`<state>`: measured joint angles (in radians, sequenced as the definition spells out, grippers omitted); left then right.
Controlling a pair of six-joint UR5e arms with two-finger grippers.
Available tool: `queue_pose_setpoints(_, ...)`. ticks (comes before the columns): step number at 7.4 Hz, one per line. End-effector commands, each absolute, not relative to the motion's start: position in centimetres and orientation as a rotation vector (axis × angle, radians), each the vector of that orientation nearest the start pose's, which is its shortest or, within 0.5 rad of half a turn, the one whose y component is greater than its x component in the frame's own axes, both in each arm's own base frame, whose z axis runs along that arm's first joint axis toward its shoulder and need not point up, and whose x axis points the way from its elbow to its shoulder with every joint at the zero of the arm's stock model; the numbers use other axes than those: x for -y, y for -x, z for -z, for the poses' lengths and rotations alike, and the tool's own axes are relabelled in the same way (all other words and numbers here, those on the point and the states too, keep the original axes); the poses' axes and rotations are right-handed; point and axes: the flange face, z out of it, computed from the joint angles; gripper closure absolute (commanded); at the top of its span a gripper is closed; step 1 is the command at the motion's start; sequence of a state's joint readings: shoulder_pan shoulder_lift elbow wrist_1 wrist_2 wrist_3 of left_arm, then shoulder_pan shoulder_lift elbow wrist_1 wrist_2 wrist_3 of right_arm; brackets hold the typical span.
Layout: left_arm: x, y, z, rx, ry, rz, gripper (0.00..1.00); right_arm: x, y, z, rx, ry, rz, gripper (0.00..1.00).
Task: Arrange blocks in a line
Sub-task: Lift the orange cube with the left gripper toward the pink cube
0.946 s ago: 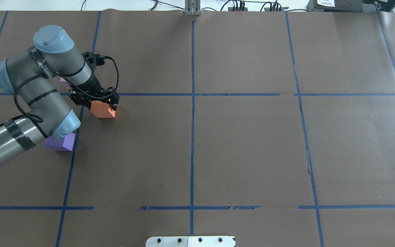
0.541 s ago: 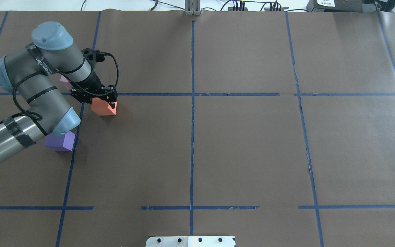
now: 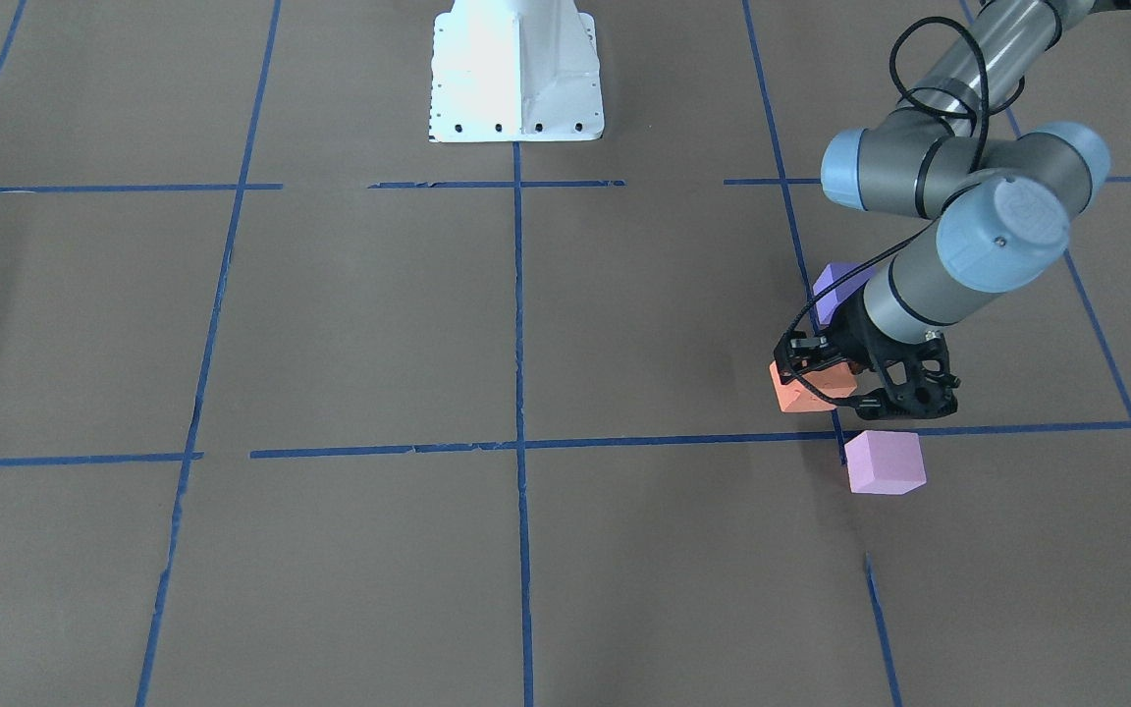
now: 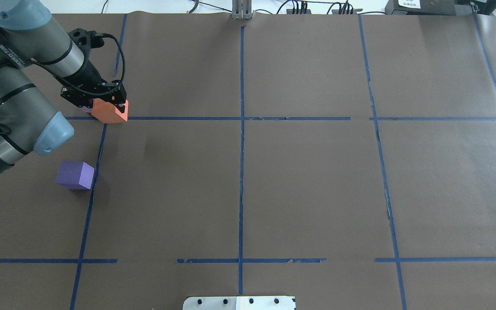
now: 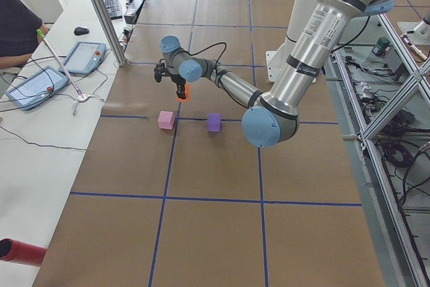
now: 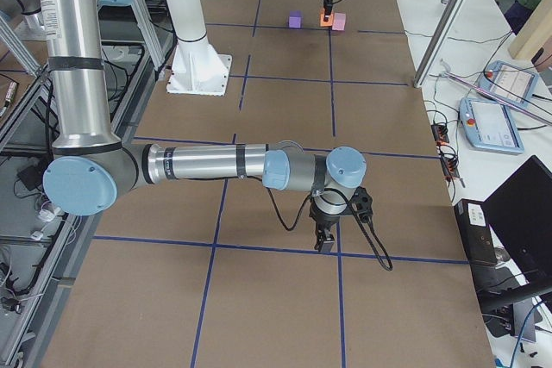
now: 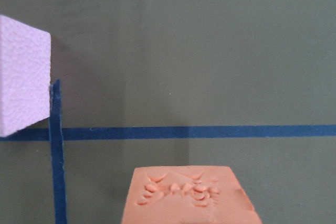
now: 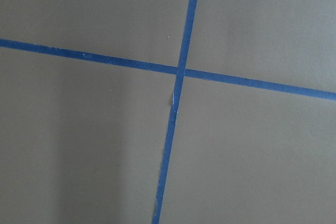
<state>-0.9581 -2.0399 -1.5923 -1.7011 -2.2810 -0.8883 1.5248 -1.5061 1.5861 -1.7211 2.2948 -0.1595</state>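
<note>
My left gripper [image 4: 106, 103] is shut on the orange block [image 4: 111, 114] and holds it above the table, over a blue tape line. It also shows in the front-facing view [image 3: 823, 377] with the orange block [image 3: 795, 394]. The pale pink block [image 3: 884, 462] sits on the table just beyond it, and is at the left in the left wrist view [image 7: 22, 88], with the orange block [image 7: 189, 195] at the bottom. The purple block [image 4: 75, 175] lies nearer the robot. My right gripper [image 6: 326, 237] hovers low over a tape crossing far from the blocks; I cannot tell whether it is open or shut.
Brown paper with a blue tape grid [image 4: 241, 118] covers the table. The robot's white base plate [image 3: 514, 69] stands at the table's near-robot edge. Tablets and cables [image 5: 40, 82] lie on a side bench, with an operator [image 5: 17, 31] beside them.
My left gripper has risen and moved away from the robot and to the left with the orange block in it. The purple block is uncovered by the arm.
</note>
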Motion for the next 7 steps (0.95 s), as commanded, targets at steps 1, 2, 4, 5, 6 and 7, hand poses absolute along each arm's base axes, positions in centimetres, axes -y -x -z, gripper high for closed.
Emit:
queue_pose_setpoints(1,58.3,-27.5,-38.0,-0.896,0.009,0.071,0.53,51.5,-4.4,-63.7,0.727,0.026,0.171,0.0)
queue_pose_setpoints(2,58.3,-27.0,-39.4,-0.89,-0.002,0.002,0.51,51.5,-4.4,-63.7,0.727,0.026,0.171,0.0)
queue_pose_setpoints(4,57.9,-27.8,-41.7,-0.871,0.023,-0.039,0.5,51.5,-4.4,-63.7,0.727,0.026,0.171,0.0)
queue_pose_setpoints(5,57.5,-27.8,-43.7,-0.853,0.043,-0.049,0.5,51.6,-4.4,-63.6,0.727,0.025,0.171,0.0)
queue_pose_setpoints(6,56.9,-27.8,-44.5,-0.848,0.053,-0.05,0.49,51.5,-4.4,-63.7,0.727,0.026,0.171,0.0)
queue_pose_setpoints(7,56.9,-28.2,-45.2,-0.839,0.063,-0.052,0.49,51.5,-4.4,-63.7,0.727,0.026,0.171,0.0)
